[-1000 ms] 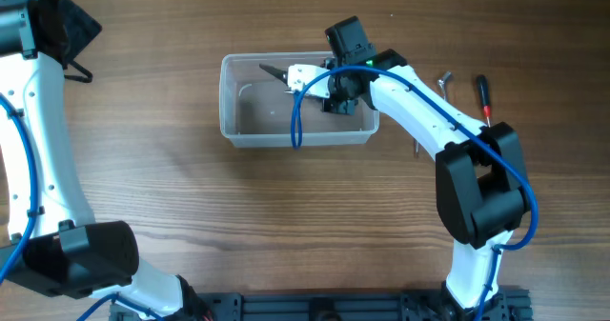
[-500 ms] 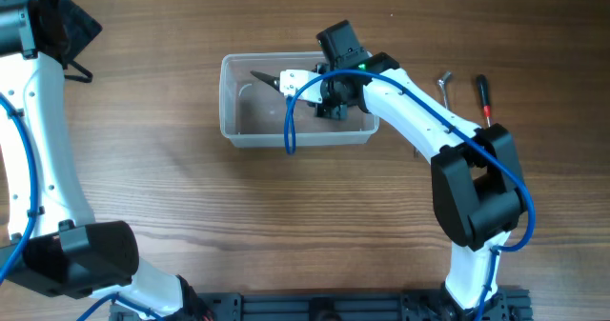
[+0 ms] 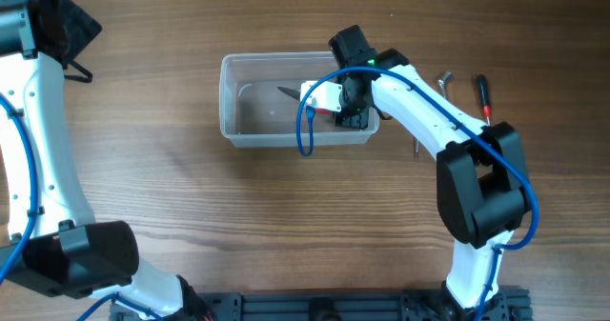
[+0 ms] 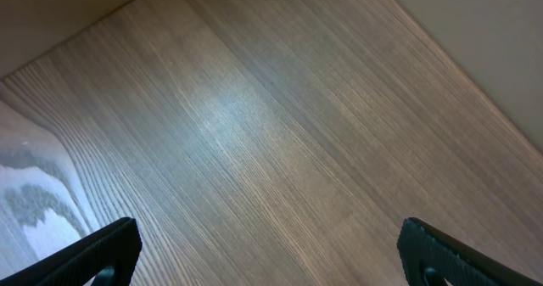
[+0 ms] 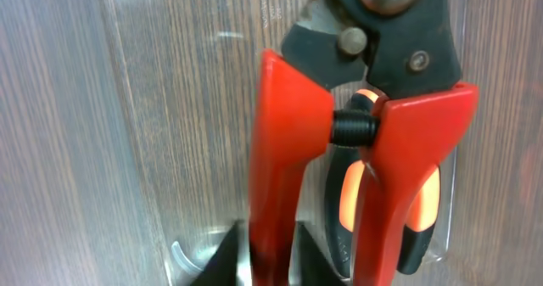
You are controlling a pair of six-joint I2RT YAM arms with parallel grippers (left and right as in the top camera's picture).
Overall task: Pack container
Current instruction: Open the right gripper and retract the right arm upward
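Inside the container, which stands on the table, we list red-handled cutters. The right gripper straddles one handle; we cannot tell whether it is pinching. Well left of the container: left gripper, spread wide.

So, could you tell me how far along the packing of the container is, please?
Done: an orange-and-black tool seems to lie in the container. In hand: the right gripper has red-handled cutters down inside it; whether it grips them is unclear. Still out: a screwdriver and a bent metal key on the table beside it.
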